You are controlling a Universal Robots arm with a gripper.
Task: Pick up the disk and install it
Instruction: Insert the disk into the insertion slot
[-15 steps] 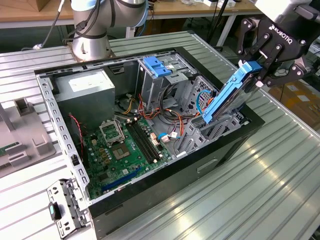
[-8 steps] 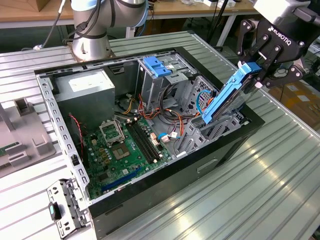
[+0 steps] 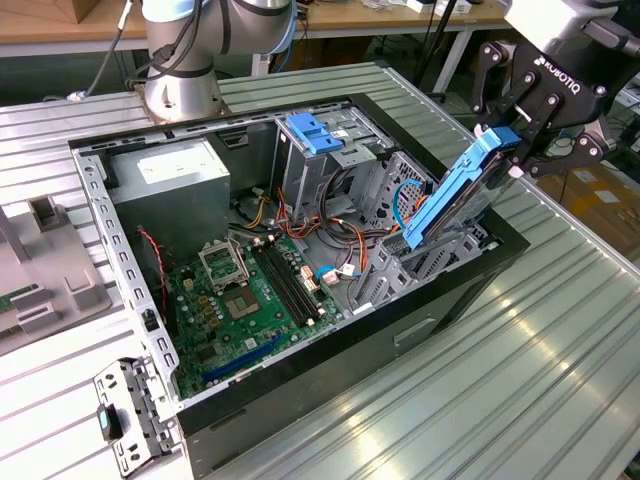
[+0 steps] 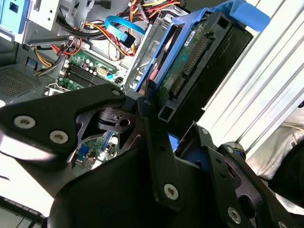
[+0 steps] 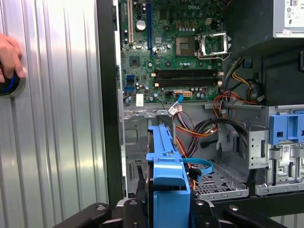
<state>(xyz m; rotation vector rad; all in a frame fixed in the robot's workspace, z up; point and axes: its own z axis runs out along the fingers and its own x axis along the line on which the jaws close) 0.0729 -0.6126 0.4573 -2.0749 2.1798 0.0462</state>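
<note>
1. The gripper [image 3: 503,148] hangs over the edge of the case [image 3: 300,385] at the exterior view's right, its jaws clenched on the upper end of the disk [image 3: 455,200].
2. The disk is clear of the desk [image 3: 520,380] and steeply tilted. Its upper end sits in the jaws, and its lower end reaches down among the metal walls of the bay [image 3: 440,255] just inside that edge of the case. Whether it touches the bay cannot be told.
3. In the second wrist view the disk shows its green circuit side and connector row, with blue carrier rails along its edges.
4. In the first wrist view the disk is seen edge-on — a blue rail above the perforated bay floor, with a blue cable [image 5: 197,160] looping just beside it.
5. The case lies open on the ribbed desk. The motherboard [image 3: 240,300] lies flat in its floor, and the power supply [image 3: 170,185] sits in the corner nearest the arm's base [image 3: 180,90].
6. A tall cage topped by a blue bracket [image 3: 315,133] stands between the power supply and the disk.
7. A hand [image 5: 7,52] rests on a small round blue-and-black object [image 5: 10,86] on the desk, beside the case and well apart from the gripper.
</note>
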